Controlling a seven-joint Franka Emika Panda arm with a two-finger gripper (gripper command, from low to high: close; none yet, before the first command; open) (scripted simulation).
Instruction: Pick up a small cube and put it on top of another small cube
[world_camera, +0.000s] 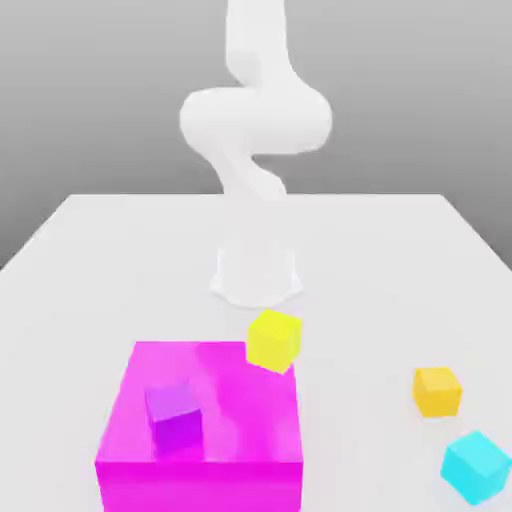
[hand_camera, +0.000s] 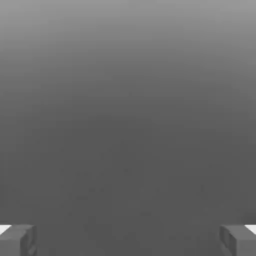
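On the white counter, the white Panda arm rises between the far edge and the big magenta block, its spread, empty tool probably high, so the coming reach likely runs down and away from the far edge. That way lie the candidate cubes: violet atop the block, yellow by its far corner, cyan and orange toward the exterior view's right.
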